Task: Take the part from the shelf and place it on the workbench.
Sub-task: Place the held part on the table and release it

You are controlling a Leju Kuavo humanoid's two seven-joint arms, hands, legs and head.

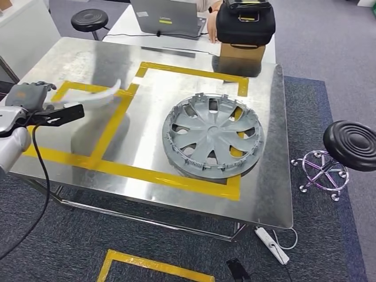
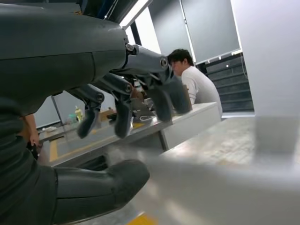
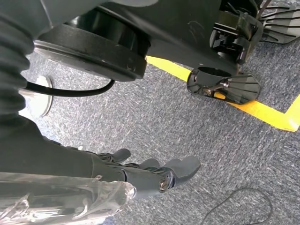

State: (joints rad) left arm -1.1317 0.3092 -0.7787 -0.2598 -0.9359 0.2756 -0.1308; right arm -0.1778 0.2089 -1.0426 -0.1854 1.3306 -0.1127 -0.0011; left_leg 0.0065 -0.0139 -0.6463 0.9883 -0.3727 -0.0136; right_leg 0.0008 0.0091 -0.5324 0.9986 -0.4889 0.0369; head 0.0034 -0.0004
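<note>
A curved, silver-white strip of trim, the part, hangs blurred just above the left taped box of the steel workbench. My left hand holds it at the bench's left edge. In the left wrist view the part runs out from between the thumb and the fingers of that hand. A grey wheel cover lies flat in the right taped box. My right hand hangs over the carpet with its fingers stretched out and nothing in them.
Yellow tape marks two boxes on the bench. A black bag on a cardboard box and a laptop stand at the far side. A black stool is to the right, a power strip on the floor. A person sits beyond the bench.
</note>
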